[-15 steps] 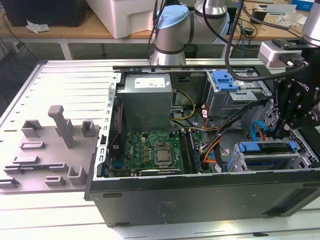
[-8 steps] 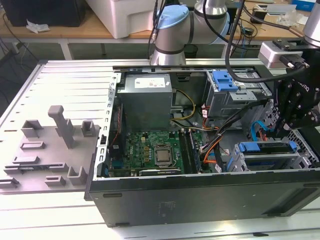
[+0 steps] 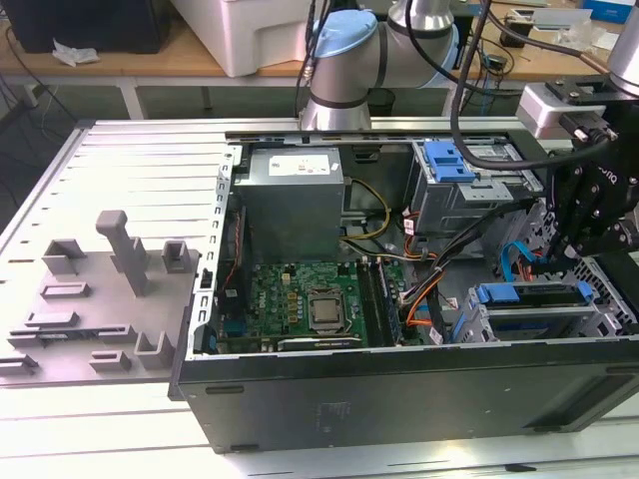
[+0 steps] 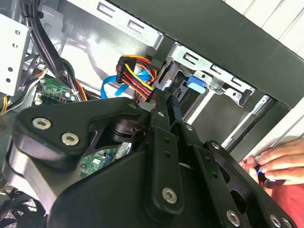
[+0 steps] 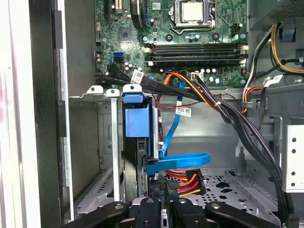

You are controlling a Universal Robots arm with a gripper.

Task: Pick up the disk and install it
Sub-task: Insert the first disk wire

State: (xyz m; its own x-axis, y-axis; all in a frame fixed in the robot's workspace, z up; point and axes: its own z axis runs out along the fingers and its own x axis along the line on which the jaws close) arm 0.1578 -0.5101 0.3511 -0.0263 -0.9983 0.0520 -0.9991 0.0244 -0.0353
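The disk [image 3: 529,295] sits in the drive cage at the corner of the open computer case [image 3: 399,399] nearest the exterior view's right, against the case's near wall. What shows of it is mostly its bright blue carrier rail. In the first wrist view the disk [image 5: 137,121] stands on edge in the cage, a blue tab on top and a dark metal edge below; its label face is hidden. The gripper [image 3: 569,261] hangs just over that cage, its jaws drawn narrow, nearly together, in both wrist views [image 4: 166,97] [image 5: 164,205]. Whether they pinch anything I cannot tell, since the black linkage hides the tips. Just beside them lie a flat blue data cable [image 5: 183,159] and an orange, red and yellow power plug [image 5: 185,183]. White tags [image 5: 183,111] hang on the cable bundle, and a white sticker [image 3: 300,165] tops the grey power supply [image 3: 295,220]; the print on all of these is too small to read. The motherboard [image 3: 300,299] lies at the case's middle. A second blue latch [image 3: 446,160] sits at the case's far edge. A grey moulded fixture [image 3: 90,299] rests on the slatted counter [image 3: 100,439] beside the case. A person's hand [image 4: 278,159] rests outside the case wall, cut off by the frame.
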